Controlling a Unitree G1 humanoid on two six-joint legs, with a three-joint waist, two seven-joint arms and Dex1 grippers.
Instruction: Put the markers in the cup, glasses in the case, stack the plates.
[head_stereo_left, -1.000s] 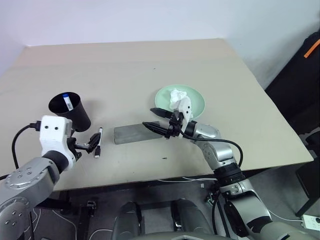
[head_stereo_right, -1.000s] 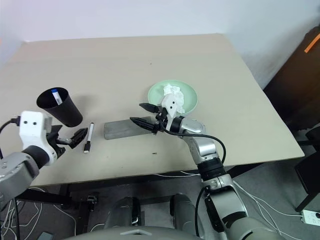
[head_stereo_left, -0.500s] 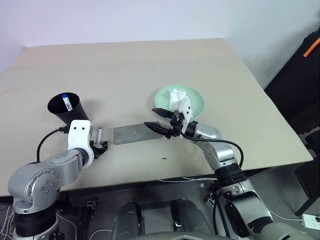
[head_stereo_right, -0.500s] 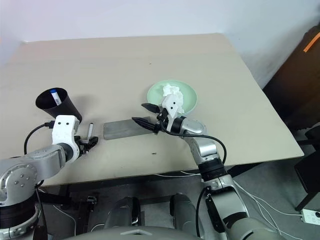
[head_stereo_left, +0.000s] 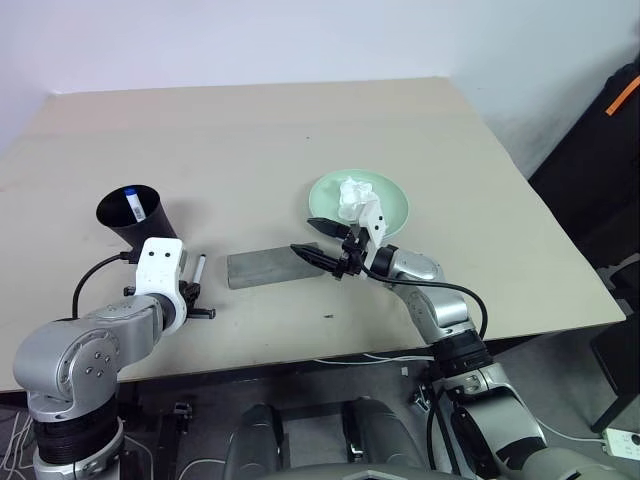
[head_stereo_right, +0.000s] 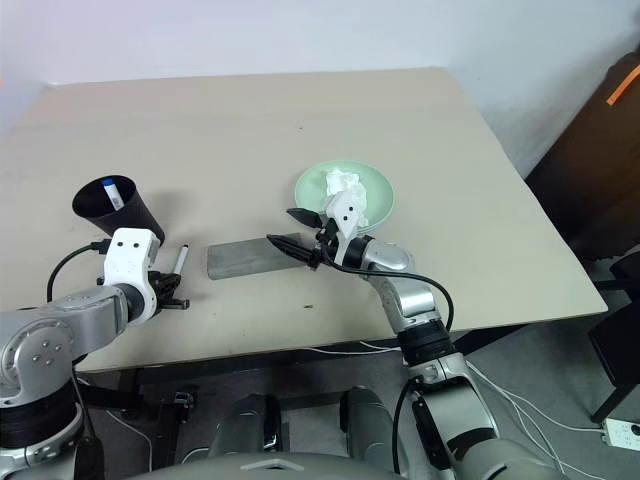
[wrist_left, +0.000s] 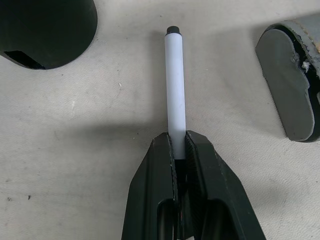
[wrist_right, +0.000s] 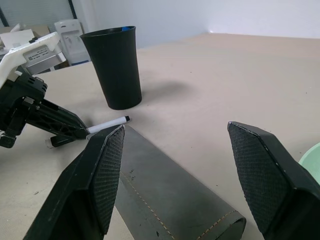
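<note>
The left end effector (wrist_left: 180, 150) was pinched on the marker (wrist_left: 175, 85). A straight lift was judged best before swinging to the cup (head_stereo_left: 138, 222) at eleven o'clock.

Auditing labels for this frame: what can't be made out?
- Marker: near end and cap colour hidden by the left pincer, left wrist view.
- Glasses: whether inside the case can't be told.
- Second plate: possibly under the green plate; tissue covers its centre.

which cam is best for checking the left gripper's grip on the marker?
Left wrist view: the left gripper is shut on the marker, its white barrel sticking out across the table. The eye views show just a short piece of it past the wrist; the right wrist view shows it side-on beside the cup.
</note>
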